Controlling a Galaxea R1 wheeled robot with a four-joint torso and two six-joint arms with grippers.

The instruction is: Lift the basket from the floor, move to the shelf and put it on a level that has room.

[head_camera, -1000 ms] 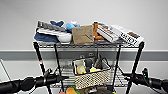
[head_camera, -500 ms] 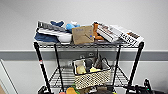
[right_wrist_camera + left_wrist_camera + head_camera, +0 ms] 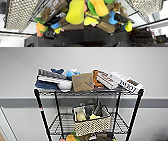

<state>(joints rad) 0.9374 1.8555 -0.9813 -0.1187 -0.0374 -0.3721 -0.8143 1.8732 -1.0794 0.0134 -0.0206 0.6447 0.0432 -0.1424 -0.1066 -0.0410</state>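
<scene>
Basket (image 3: pixel 92 122) sits on shelf (image 3: pixel 136 109) middle level (image 3: pixel 60 124), loaded. Judged light, woven sides semi-stiff; grip at pale rim. Gripper states: cannot tell.

Both wrists sit low and rolled sideways, the left tool (image 3: pixel 116 44) and right tool (image 3: pixel 30 44) just dim dark shapes

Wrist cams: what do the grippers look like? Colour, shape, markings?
Little shows. The left gripper is black, with angular, matte parts that blend into the dark carpet. The right gripper is likewise black and blocky. No cables or markings can be made out.
</scene>
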